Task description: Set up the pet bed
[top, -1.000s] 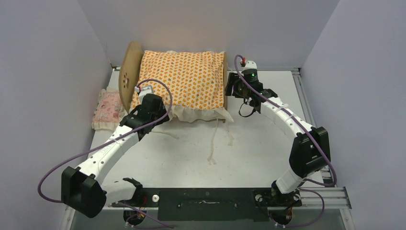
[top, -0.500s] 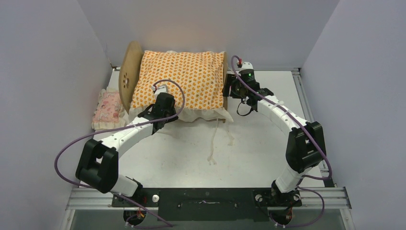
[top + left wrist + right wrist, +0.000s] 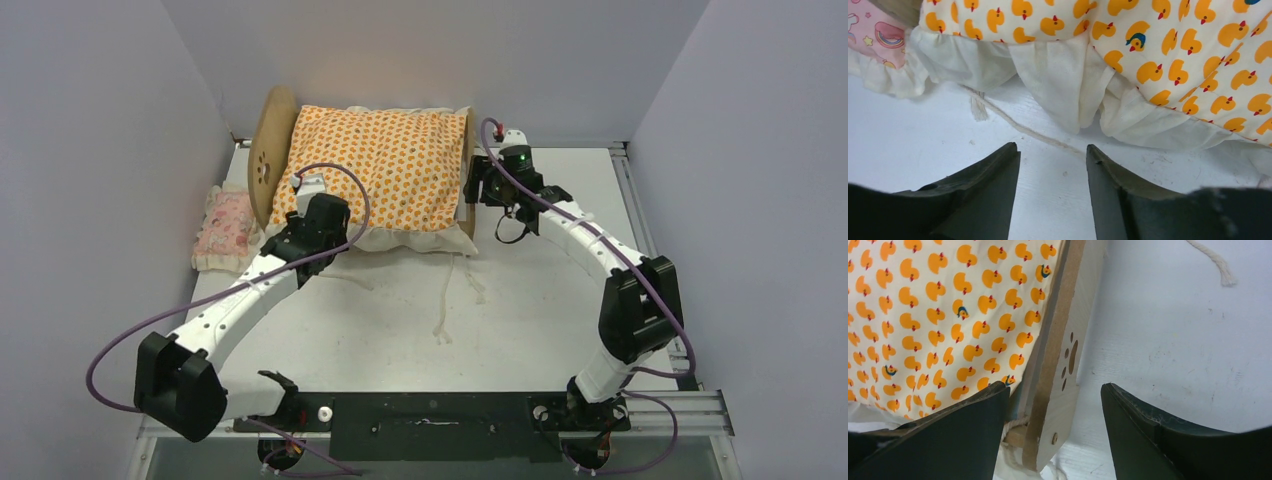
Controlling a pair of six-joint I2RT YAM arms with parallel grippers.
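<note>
left claw (image 3: 1050,147) spread, empty, low over table (image 3: 923,130) by the cushion (image 3: 1173,45) edge; right claw (image 3: 1055,386) spread astride the footboard (image 3: 1058,340), no grip; pet bed (image 3: 266,150) upper centre of top view, cushion on it, so likely the squaring step, next probably calls for moving the right claw to the cushion's front edge.

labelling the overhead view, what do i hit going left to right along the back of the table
pink pillow → headboard → duck cushion → footboard
</note>
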